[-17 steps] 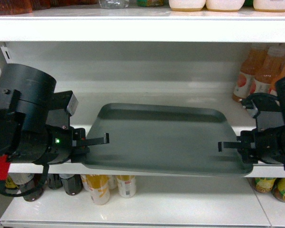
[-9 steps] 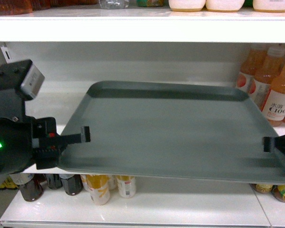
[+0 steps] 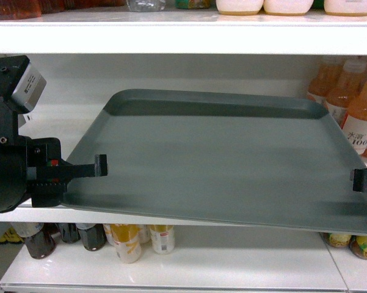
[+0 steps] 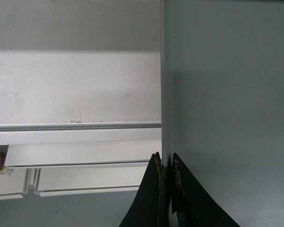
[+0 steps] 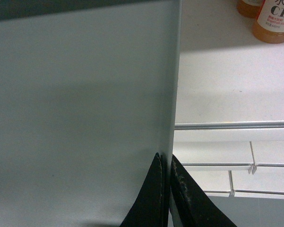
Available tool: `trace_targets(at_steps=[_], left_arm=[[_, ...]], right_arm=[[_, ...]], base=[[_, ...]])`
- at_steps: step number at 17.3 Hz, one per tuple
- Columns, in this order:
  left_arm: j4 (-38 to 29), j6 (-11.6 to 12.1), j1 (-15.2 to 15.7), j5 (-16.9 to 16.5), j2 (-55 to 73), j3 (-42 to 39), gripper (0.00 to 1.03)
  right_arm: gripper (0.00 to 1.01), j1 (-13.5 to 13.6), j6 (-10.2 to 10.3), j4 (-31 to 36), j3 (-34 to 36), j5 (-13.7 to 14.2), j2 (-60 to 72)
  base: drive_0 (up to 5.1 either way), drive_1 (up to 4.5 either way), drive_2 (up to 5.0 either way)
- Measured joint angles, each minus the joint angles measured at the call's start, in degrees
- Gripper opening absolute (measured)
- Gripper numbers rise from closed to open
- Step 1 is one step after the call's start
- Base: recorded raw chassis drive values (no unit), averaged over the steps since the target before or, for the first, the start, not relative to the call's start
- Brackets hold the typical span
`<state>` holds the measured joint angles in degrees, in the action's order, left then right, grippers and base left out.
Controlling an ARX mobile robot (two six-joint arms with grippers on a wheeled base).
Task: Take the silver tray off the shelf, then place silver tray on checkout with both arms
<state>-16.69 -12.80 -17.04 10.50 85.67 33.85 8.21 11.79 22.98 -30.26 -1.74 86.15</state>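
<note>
The silver tray hangs out past the front lip of the shelf, gripped at both ends; the left gripper pinches its left rim, the right gripper clamps its right rim; orange bottles stand at the shelf's right end, one label reading "100".

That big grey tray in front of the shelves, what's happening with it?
A two-armed robot is lifting the silver tray off a white store shelf. The left gripper is pinched on the tray's left rim and the right gripper on its right rim, so both arms carry it between them. It hangs in front of the shelf, near edge sticking out over the lower shelf of bottles. Orange drink bottles stand behind it on the right.
</note>
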Motion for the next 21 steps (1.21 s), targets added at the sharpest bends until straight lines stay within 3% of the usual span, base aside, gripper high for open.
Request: trace_targets(at_steps=[6,21], left_arm=[[-0.04,0.15,0.00,0.00,0.00,0.00,0.03],[0.15,0.20,0.04,0.07,0.02,-0.11,0.03]], right_arm=[[0.03,0.00,0.04,0.00,0.00,-0.02,0.00],[0.03,0.04,0.26,-0.07,0.11,-0.04,0.00]], base=[[0.0,-0.42,0.4],[0.1,-4.22,4.4]])
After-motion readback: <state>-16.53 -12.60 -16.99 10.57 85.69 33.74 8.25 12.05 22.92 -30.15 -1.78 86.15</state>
